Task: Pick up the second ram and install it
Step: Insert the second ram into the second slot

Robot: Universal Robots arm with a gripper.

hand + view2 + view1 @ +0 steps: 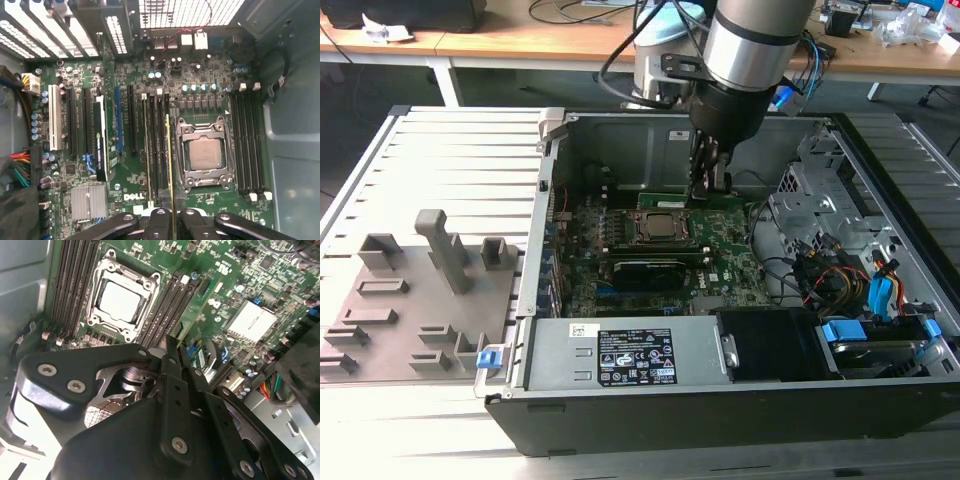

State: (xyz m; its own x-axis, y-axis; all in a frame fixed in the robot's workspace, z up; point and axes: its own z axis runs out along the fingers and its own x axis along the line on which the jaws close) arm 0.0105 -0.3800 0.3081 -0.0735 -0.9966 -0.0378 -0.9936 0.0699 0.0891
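Note:
The second ram point(169, 165) is a thin green stick seen edge-on in the first wrist view, and my gripper point(173, 226) is shut on it. It hangs just over the black memory slots point(159, 150) beside the CPU socket point(202, 152), lined up along them. Whether it touches a slot I cannot tell. In the exterior view my gripper point(710, 185) reaches down into the open computer case, and the second ram point(665, 199) shows as a green strip beyond the CPU socket point(655, 228). The second wrist view has my gripper point(172, 352) over the slots next to the CPU socket point(120, 297).
The metal case walls point(620, 150) close in on the motherboard. A black expansion card point(645, 270) lies on the near side of the socket. A drive cage and loose cables point(830, 265) fill the exterior view's right. A grey fixture tray point(410, 290) lies to the left of the case.

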